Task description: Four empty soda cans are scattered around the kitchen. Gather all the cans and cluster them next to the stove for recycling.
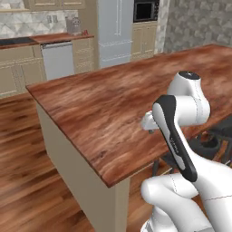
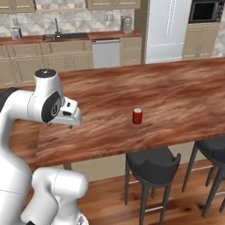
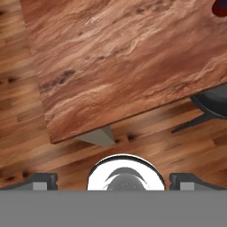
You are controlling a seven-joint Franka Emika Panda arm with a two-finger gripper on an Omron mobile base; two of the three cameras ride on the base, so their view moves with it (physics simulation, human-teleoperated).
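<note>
Fingers (image 3: 43, 181) stand at the two lower corners of your hand view, spread as wide as they go, with nothing between them. Your gripper (image 3: 113, 181) looks straight down from high up over the near end of the wooden island counter (image 3: 119, 62), and below it you see the counter's corner, the pale side panel under it and the plank floor (image 3: 17, 133).

From the right base view, your hand (image 2: 70, 115) hangs above the left end of that counter, held up off the wood and touching nothing. In the left base view you see it partly hidden behind the arm's dark-striped link, over the near edge of the counter.

One soda can (image 2: 137, 116), red with a silver top, stands upright on the counter to the right of your hand and well apart from it, near the edge that faces the stools. In the hand view a dark red sliver of it (image 3: 220, 8) shows at the top right corner.

A black stool (image 2: 151, 163) sits under the counter edge just below the can, and a second stool (image 2: 215, 149) stands further right.

Along the back wall you have beige cabinets, a steel dishwasher (image 2: 106, 52), a sink with a faucet (image 2: 66, 36), a pale refrigerator (image 2: 167, 28) and a built-in microwave (image 2: 204, 11). The sink lies at the far left of the back counter in the left base view.
</note>
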